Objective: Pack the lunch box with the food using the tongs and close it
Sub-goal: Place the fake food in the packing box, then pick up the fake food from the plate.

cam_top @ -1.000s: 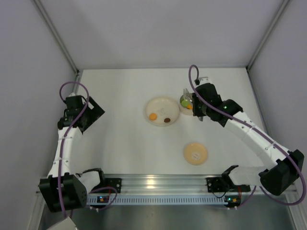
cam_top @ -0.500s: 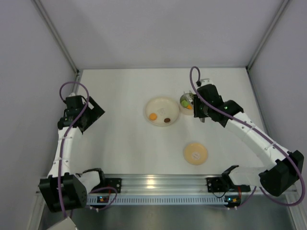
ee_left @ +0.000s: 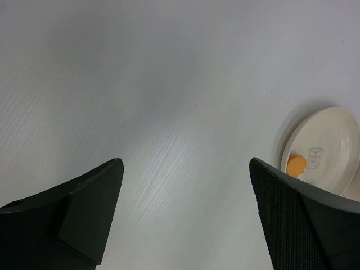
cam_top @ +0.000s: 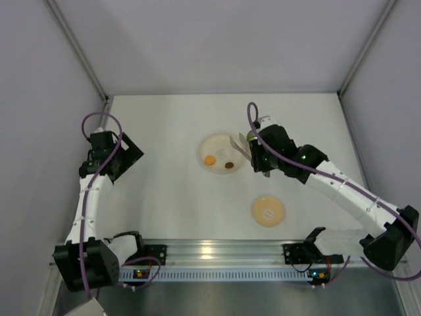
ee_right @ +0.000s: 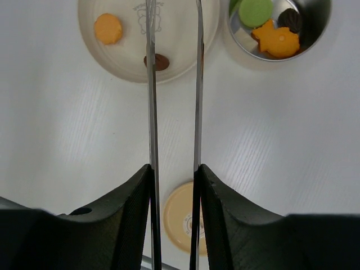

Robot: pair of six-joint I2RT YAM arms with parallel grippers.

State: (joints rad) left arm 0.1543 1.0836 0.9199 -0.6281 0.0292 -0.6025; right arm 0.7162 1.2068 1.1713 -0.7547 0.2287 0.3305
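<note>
**Right gripper** (ee_right: 174, 169): I read its two fingers (ee_right: 129, 214) as pressed against the outer faces of the tongs (ee_right: 151, 112), one finger on each arm. The squeeze is partial. The tong arms run parallel with a clear gap between them. The tongs are the only thing it holds.

**Tongs:** They reach away from the gripper over the right part of the plate (ee_right: 93, 53). The tips run off the top of the wrist view, so I cannot tell whether they touch the plate.

**Plate:** It carries an orange disc (ee_right: 108, 28) on its left side. A dark brown piece (ee_right: 159, 62) lies close to the near rim, between the tong arms and against the left one.

**Lunch box** (ee_right: 316, 14): It stands open just beside the plate, to its right, and clear of the tongs. Inside are a green disc (ee_right: 256, 11), an orange fish shape (ee_right: 275, 39), a dark piece (ee_right: 291, 19) and a pale piece (ee_right: 243, 38). In the overhead view the right arm appears to cover it.

**Lid** (cam_top: 268, 210): It lies flat on the table (cam_top: 171, 197), nearer the arm bases and well apart from the lunch box.

**Left gripper** (ee_left: 184, 163): The jaws are spread wide with nothing between them. It hangs above the table, left of the plate.
</note>
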